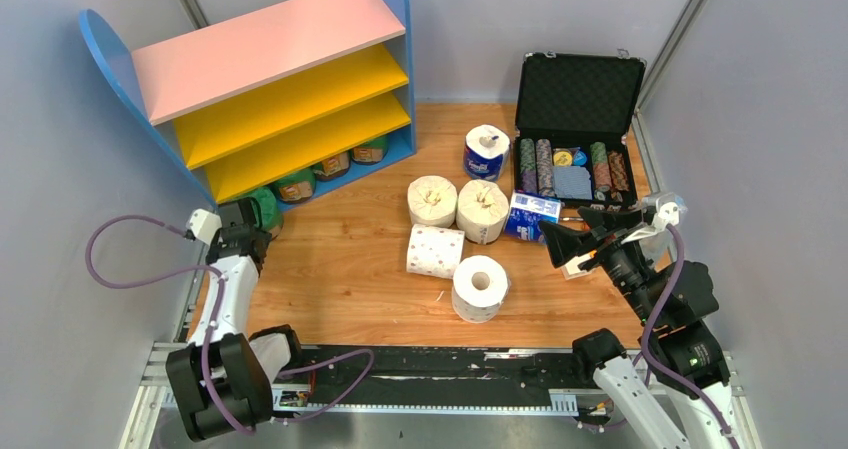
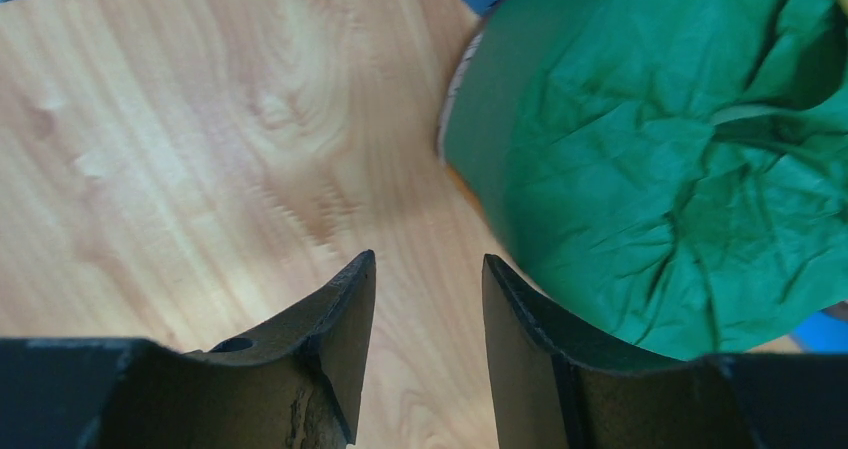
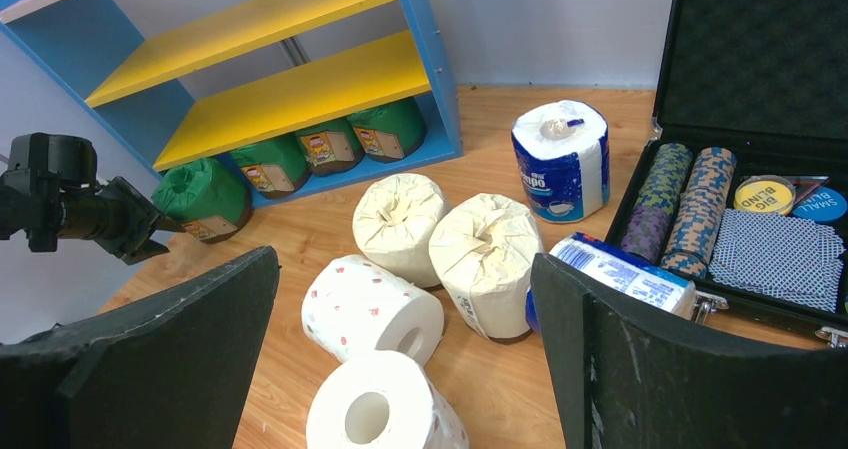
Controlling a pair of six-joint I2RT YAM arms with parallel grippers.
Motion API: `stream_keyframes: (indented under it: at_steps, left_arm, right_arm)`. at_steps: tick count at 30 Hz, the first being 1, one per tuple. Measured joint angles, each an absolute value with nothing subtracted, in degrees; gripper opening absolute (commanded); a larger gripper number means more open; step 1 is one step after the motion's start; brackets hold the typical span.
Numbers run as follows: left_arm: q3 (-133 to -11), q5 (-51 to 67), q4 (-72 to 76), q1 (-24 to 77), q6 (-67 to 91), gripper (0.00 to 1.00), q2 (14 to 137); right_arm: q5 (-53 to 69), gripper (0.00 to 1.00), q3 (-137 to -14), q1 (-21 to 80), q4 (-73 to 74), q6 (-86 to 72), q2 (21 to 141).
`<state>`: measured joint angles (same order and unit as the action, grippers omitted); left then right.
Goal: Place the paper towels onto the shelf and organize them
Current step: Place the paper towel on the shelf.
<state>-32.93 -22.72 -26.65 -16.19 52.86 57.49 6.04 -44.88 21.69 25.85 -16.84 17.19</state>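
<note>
The shelf point(image 1: 260, 44) stands at the back left, with three green-wrapped rolls point(image 1: 332, 165) in its bottom tier. A fourth green roll point(image 1: 266, 209) stands on the table by the shelf's left corner. My left gripper point(image 1: 243, 215) is open and empty just beside it; in the left wrist view the gripper point(image 2: 428, 269) has this roll point(image 2: 660, 159) to its right. Two cream rolls point(image 1: 482, 210), two bare white rolls point(image 1: 480, 287) and two blue-white rolls point(image 1: 487, 152) are mid-table. My right gripper point(image 1: 560, 244) is open and empty, facing them point(image 3: 405, 259).
An open black case point(image 1: 580, 94) with poker chip stacks and cards sits at the back right. One blue-white roll point(image 1: 531, 217) lies against the case's front edge. Grey walls close in on both sides. The upper shelf boards point(image 3: 300, 94) carry nothing.
</note>
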Motion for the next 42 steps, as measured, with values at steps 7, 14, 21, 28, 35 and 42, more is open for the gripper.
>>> stream_keyframes:
  at_steps: [7, 14, 21, 28, 35, 42]
  left_arm:
    - [-33.1, -21.1, -19.7, -16.4, 55.5, 0.51, 62.6]
    - [-33.5, -21.1, -16.8, -16.5, 56.4, 0.5, 63.6]
    - [-34.9, -21.6, -15.9, -16.6, 56.3, 0.5, 63.9]
    - [-34.2, -21.4, -9.2, -16.7, 56.9, 0.5, 65.9]
    - [-32.5, -19.9, -2.8, -16.7, 59.1, 0.51, 69.5]
    - [-32.5, -19.3, -0.6, -16.7, 59.8, 0.56, 69.6]
  right_arm:
    - [5.9, 1.0, -44.9, 21.7, 25.8, -16.8, 17.2]
    - [5.5, 1.0, -44.9, 21.7, 25.8, -16.8, 17.4]
    - [5.5, 1.0, -44.9, 22.0, 25.8, -16.8, 18.1]
    - [5.5, 1.0, -44.8, 22.0, 25.9, -16.8, 18.9]
    - [5.5, 1.0, -44.8, 22.0, 25.8, -16.8, 19.1]
    - [5.5, 1.0, -44.8, 22.0, 25.8, -16.8, 19.1]
